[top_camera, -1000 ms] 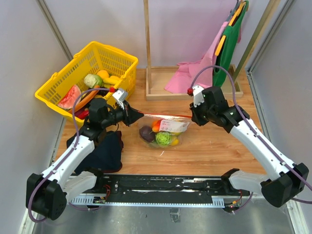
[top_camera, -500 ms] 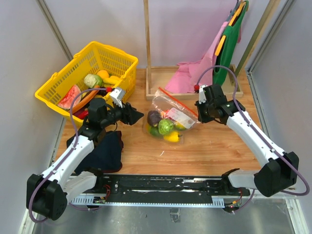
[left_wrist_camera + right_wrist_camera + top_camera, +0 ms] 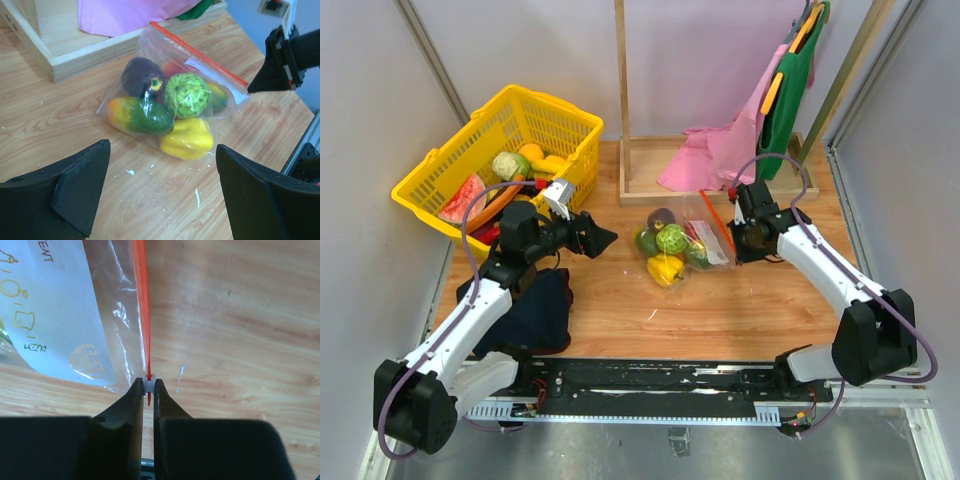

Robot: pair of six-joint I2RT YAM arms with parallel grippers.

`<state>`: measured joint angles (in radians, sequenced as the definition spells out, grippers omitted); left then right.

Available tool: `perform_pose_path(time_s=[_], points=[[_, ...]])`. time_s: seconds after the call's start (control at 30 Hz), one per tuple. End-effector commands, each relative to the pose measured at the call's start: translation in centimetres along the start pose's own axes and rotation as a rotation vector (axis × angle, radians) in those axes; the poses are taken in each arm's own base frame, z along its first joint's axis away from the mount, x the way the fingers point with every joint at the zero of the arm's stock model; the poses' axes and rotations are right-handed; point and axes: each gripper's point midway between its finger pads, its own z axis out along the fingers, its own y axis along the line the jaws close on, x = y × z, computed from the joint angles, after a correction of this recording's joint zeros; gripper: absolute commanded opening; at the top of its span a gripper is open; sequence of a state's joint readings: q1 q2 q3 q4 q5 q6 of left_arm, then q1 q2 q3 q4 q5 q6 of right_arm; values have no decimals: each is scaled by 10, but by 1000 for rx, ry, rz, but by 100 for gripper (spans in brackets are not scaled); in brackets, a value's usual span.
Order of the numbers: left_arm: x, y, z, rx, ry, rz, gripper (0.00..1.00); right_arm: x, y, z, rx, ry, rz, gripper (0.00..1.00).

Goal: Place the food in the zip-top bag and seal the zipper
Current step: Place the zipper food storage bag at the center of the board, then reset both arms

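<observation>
Clear zip-top bag (image 3: 172, 52) of plastic toy food (image 3: 186, 95) lay on the wooden table (image 3: 740, 310), my right gripper (image 3: 148, 385) pinched on the end of its red-orange zipper strip (image 3: 142, 300), left gripper (image 3: 162, 155) wide open, empty; sealing seemed finished, release next

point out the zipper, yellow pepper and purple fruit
zipper (image 3: 141, 300), right wrist view, middle of the red-orange strip
yellow pepper (image 3: 187, 140), left wrist view, centre of its body
purple fruit (image 3: 140, 77), left wrist view, its dark side

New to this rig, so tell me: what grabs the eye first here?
A clear bag stuffed with bright toy food lies mid-table, its red zipper pinched in the right pincer. The left pincer hangs open facing it, and a yellow basket sits back left.
</observation>
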<state>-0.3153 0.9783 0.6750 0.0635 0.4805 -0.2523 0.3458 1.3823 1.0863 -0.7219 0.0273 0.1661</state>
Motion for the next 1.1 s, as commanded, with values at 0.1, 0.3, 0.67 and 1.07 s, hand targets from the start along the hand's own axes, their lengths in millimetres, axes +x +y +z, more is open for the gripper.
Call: perform_pose_path(time_s=[0.1, 0.3, 0.67, 1.07], points=[[-30, -13, -8, 28, -62, 18, 92, 51, -14, 2, 58, 59, 129, 12], [-44, -28, -25, 34, -83, -17, 96, 58, -34, -14, 135, -42, 214, 38], [-100, -37, -91, -163, -251, -16, 99, 10, -55, -112, 160, -485, 257, 99], [-131, -12, -172, -496, -470, -39, 99, 15, -90, -215, 305, -967, 209, 98]])
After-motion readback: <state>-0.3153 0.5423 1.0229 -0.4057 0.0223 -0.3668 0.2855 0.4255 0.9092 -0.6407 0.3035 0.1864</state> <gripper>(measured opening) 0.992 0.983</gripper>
